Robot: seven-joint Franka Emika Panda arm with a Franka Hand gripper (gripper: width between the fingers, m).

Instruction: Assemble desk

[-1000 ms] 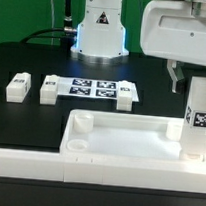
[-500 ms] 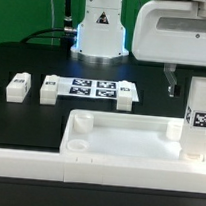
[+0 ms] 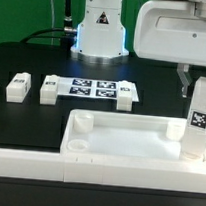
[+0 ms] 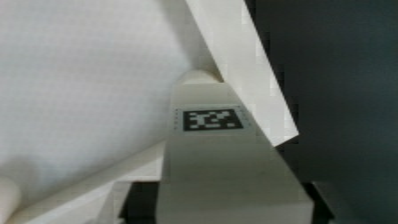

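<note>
White arm (image 3: 177, 32) — smooth, rounded casings — on a blue-tinged base (image 3: 101, 36), black cable (image 3: 64, 8), dark jaws.

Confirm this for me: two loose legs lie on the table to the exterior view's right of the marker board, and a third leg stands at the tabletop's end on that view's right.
Not quite. The two loose legs lie to the left of the marker board, not its right, as the exterior view shows. The third leg does stand at the tabletop's right end.
</note>
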